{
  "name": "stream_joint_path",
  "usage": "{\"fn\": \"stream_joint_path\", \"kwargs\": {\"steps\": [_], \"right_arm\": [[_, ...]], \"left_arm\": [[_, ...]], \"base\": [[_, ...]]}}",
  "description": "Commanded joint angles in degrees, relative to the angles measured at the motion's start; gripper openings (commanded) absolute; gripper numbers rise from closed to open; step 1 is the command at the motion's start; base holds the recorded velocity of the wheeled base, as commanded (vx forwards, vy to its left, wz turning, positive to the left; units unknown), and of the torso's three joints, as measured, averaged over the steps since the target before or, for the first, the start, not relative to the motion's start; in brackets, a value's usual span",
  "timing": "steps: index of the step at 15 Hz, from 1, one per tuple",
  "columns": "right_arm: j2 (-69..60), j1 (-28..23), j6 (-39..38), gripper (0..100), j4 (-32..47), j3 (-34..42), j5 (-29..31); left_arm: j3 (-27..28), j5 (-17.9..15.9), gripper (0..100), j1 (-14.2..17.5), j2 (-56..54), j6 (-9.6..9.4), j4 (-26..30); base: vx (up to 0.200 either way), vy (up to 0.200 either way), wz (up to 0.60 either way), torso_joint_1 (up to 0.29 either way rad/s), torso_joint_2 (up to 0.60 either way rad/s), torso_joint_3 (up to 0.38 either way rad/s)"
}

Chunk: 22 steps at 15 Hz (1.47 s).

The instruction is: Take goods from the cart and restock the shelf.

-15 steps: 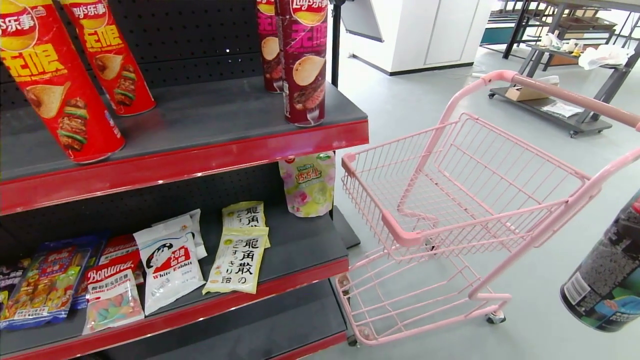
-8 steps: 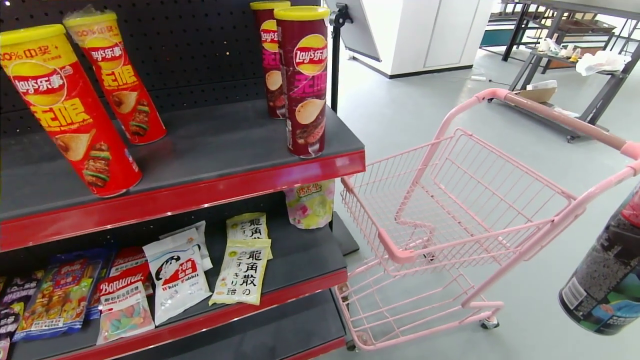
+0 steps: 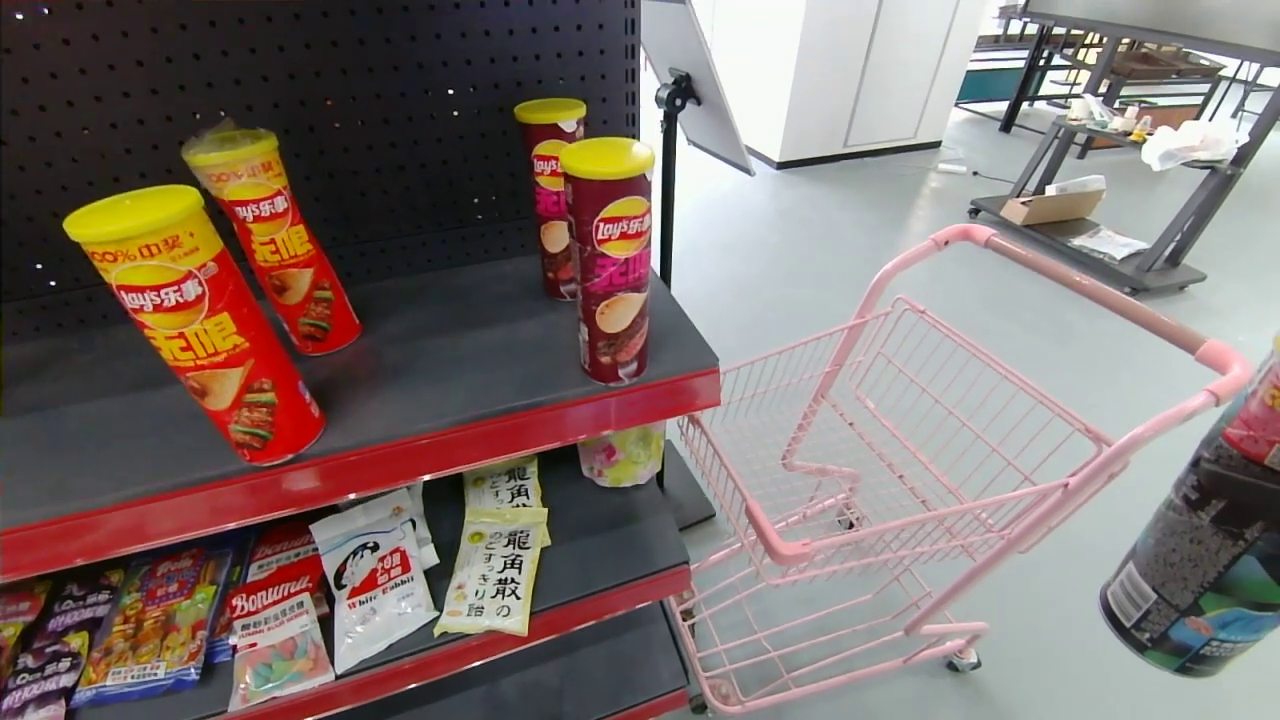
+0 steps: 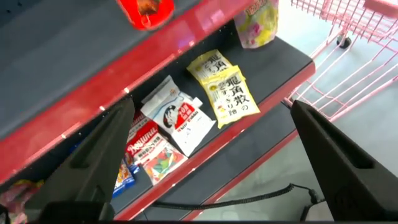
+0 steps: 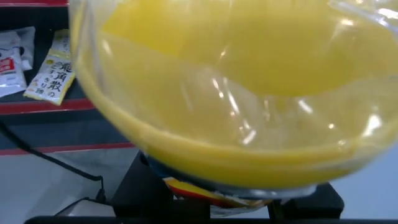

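Head view: can (image 3: 1195, 540) clamped in right gripper (image 5: 230, 202) beside cart (image 3: 1000, 250); left gripper (image 4: 212, 106) spread wide. Best carried upright, lifted over shelf (image 3: 450, 440) lip, set down gently.

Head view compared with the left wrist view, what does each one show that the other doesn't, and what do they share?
Only the head view: two dark red canisters standing on the upper shelf, and a black canister at the right edge, up off the floor. Only the left wrist view: the left gripper, fingers spread apart, and a thin black cable. Both: the white candy bag and the yellow bags lying on the lower shelf, and the pink cart beside the shelf.
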<state>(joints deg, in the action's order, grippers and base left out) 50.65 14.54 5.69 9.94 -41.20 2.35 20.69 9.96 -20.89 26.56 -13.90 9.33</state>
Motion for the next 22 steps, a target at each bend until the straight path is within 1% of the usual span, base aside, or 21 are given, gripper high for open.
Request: {"fn": "stream_joint_path", "kwargs": {"steps": [1, 3, 4, 6, 7, 10, 12, 14, 16, 20, 22], "right_arm": [[0.68, 0.05, 0.2, 0, -0.18, -0.28, -1.39], [1.56, 0.84, 0.28, 0, -1.23, -0.37, -4.2], [2.87, 2.33, 0.28, 0, -3.52, -0.1, -5.17], [6.39, 4.53, 0.28, 0, -7.12, -0.28, -5.17], [8.23, 4.79, 0.55, 0, -8.62, -0.54, -4.99], [9.9, 4.79, 3.45, 0, -9.41, 0.07, -5.17], [10.43, 5.58, 3.36, 0, -9.41, 0.07, -5.78], [11.31, 5.67, 4.06, 0, -9.85, 0.77, -4.2], [11.4, 5.5, 3.97, 0, -10.02, 0.95, -4.11], [11.4, 5.58, 4.06, 0, -10.02, 1.3, -4.11], [11.22, 5.41, 4.06, 0, -10.02, 1.65, -4.11]], "left_arm": [[-0.03, 0.06, 100, -0.02, -0.11, 0.01, -0.01], [0.05, 0.06, 100, -0.02, -0.11, -0.08, -0.01], [0.05, 0.06, 100, -0.02, -0.11, -0.08, -0.1], [0.05, 0.06, 100, -0.02, -0.11, -0.08, -0.01], [-0.03, 0.06, 100, -0.02, -0.02, -0.08, -0.01], [-0.12, 0.06, 100, -0.02, -0.02, -0.08, 0.08], [-0.21, 0.06, 100, -0.02, -0.02, -0.08, 0.08], [-0.3, 0.06, 100, -0.02, -0.02, -0.08, 0.08], [-0.56, 0.06, 100, -0.02, 0.07, -0.08, 0.08], [-0.65, 0.06, 100, -0.02, 0.07, -0.08, 0.08], [-0.65, 0.06, 100, -0.02, -0.11, -0.43, -0.1]], "base": [[0.0, 0.0, 0.0, 0.212, -0.57, -0.334], [0.0, 0.0, 0.0, 0.18, -0.46, -0.273], [0.0, 0.0, 0.0, 0.173, -0.41, -0.251], [0.0, 0.0, 0.0, 0.168, -0.4, -0.229], [0.0, 0.0, 0.0, 0.163, -0.38, -0.222], [0.0, 0.0, 0.0, 0.022, -0.05, -0.028], [0.0, 0.0, 0.0, 0.0, 0.0, 0.0], [0.0, 0.0, 0.0, 0.0, 0.0, 0.0], [0.0, 0.0, 0.0, 0.0, 0.0, 0.0], [0.0, 0.0, 0.6, 0.002, 0.0, 0.002], [0.0, 0.0, 0.6, 0.005, 0.0, 0.0]]}}
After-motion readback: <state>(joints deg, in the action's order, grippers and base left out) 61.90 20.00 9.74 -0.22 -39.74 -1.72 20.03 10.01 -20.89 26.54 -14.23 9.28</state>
